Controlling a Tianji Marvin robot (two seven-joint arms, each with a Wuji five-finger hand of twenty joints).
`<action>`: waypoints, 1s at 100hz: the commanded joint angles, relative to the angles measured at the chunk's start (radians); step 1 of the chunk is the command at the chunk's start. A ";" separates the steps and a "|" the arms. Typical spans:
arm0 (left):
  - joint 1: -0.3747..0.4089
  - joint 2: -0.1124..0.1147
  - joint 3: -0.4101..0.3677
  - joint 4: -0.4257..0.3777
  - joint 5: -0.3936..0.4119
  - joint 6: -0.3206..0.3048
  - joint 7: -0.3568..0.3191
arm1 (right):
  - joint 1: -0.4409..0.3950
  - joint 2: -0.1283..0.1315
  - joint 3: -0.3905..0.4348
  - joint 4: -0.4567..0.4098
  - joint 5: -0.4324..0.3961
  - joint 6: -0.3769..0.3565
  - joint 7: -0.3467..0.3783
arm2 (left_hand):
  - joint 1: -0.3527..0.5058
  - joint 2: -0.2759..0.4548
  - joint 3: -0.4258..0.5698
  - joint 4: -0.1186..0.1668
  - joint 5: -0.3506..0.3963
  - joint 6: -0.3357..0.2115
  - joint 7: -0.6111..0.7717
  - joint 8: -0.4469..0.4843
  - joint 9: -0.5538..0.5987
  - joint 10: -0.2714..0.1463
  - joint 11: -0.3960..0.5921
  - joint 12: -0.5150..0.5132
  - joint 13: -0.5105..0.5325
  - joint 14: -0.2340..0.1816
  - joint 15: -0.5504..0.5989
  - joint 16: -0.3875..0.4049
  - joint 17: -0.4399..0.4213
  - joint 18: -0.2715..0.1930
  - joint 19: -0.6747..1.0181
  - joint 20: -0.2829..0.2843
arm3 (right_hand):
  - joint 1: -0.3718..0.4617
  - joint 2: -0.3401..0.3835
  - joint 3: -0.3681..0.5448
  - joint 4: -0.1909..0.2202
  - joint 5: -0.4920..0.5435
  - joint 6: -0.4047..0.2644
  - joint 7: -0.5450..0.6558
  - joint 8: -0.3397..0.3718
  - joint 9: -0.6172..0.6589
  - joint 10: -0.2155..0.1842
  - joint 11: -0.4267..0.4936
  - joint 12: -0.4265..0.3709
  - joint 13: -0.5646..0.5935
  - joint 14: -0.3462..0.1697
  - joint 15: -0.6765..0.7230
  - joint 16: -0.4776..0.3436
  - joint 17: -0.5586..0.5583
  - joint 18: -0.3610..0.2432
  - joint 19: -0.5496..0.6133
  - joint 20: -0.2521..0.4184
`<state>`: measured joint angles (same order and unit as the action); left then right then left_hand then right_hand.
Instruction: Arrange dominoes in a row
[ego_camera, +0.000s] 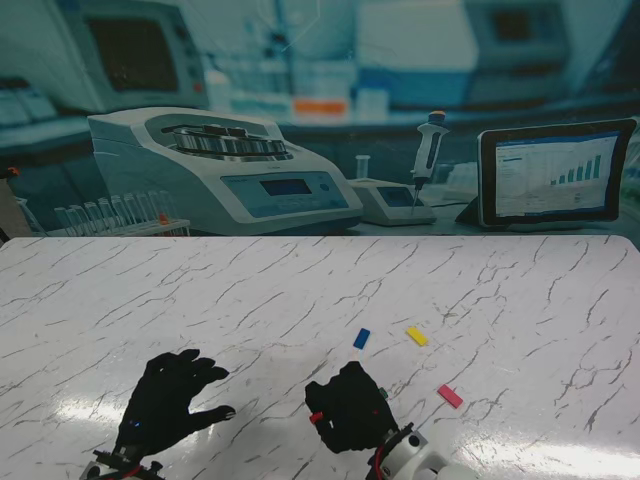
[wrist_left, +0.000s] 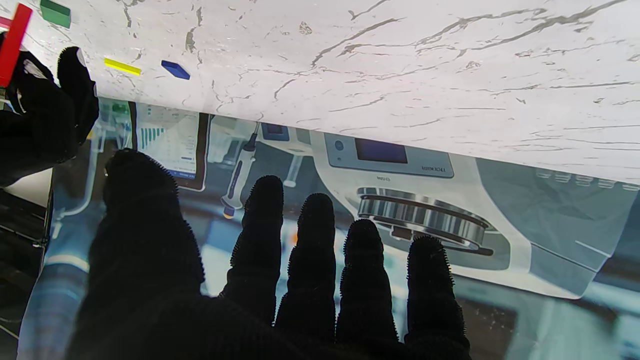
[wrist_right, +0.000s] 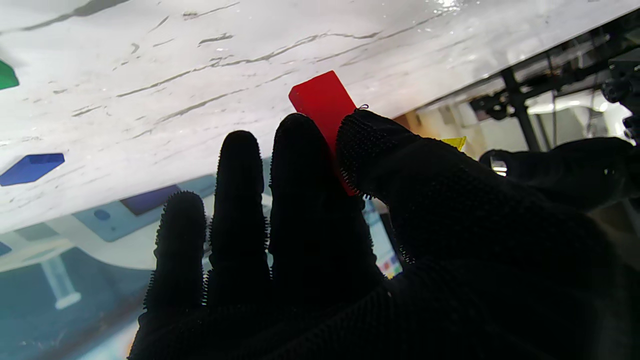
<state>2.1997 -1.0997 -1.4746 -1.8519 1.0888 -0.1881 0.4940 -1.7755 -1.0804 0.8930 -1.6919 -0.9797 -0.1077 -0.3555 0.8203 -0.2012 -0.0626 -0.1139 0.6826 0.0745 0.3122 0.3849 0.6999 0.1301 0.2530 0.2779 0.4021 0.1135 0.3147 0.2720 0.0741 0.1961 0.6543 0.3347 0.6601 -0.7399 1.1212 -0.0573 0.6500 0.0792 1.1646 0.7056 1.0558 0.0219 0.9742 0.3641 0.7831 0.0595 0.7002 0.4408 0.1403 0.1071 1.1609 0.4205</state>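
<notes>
Above table, left hand (ego_camera: 172, 400) outspread

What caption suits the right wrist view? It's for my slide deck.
Right hand pinching a red domino between thumb and fingers above the marble table.

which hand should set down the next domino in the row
Right. The right hand already pinches the red domino, and the loose blue domino lies nearest it. The left hand is open and empty.

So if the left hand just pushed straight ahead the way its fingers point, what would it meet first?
Probably nothing: the left hand, open, points across bare marble table toward the backdrop. The blue domino and yellow domino lie off to its right. Depth is uncertain.
</notes>
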 joint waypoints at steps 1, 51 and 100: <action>0.015 -0.004 -0.001 -0.004 -0.001 -0.027 -0.005 | -0.011 -0.007 -0.017 0.003 0.000 0.011 -0.012 | -0.030 0.029 -0.008 -0.001 0.014 -0.016 0.003 0.017 0.014 -0.018 0.009 0.010 0.011 -0.024 -0.004 0.007 -0.002 0.002 0.019 0.014 | 0.012 -0.011 -0.001 -0.004 -0.023 0.052 0.048 -0.010 0.023 -0.016 -0.015 -0.015 0.018 -0.012 0.025 0.015 -0.006 0.065 0.026 0.006; 0.029 -0.007 -0.008 -0.009 -0.006 -0.021 -0.003 | 0.030 -0.027 -0.091 0.065 0.054 0.078 -0.044 | -0.030 0.031 -0.007 -0.001 0.015 -0.017 0.004 0.017 0.015 -0.020 0.009 0.010 0.011 -0.023 -0.005 0.007 -0.001 0.002 0.019 0.014 | 0.034 0.010 -0.038 0.004 -0.028 0.056 0.036 -0.014 0.013 -0.010 -0.029 -0.015 0.008 -0.014 0.040 0.017 -0.014 0.068 0.028 0.005; 0.033 -0.008 -0.011 -0.006 -0.013 -0.019 -0.003 | 0.027 -0.021 -0.083 0.053 0.053 0.075 -0.011 | -0.028 0.031 -0.007 -0.001 0.016 -0.014 0.004 0.017 0.015 -0.018 0.009 0.011 0.012 -0.023 -0.004 0.008 -0.002 0.002 0.019 0.014 | 0.038 0.032 -0.059 0.009 -0.045 0.033 0.027 -0.008 -0.006 -0.020 -0.045 -0.013 -0.021 -0.003 0.032 0.013 -0.036 0.070 0.014 -0.001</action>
<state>2.2232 -1.1022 -1.4862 -1.8590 1.0807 -0.1862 0.4991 -1.7391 -1.0986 0.8107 -1.6299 -0.9259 -0.0274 -0.3703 0.8203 -0.2012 -0.0626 -0.1139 0.6826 0.0743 0.3132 0.3851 0.6999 0.1299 0.2530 0.2779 0.4021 0.1135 0.3147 0.2720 0.0741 0.1961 0.6543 0.3348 0.6624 -0.7122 1.0700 -0.0573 0.6400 0.0900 1.1648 0.6952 1.0553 0.0305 0.9459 0.3553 0.7820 0.0595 0.7242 0.4419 0.1272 0.1071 1.1623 0.4204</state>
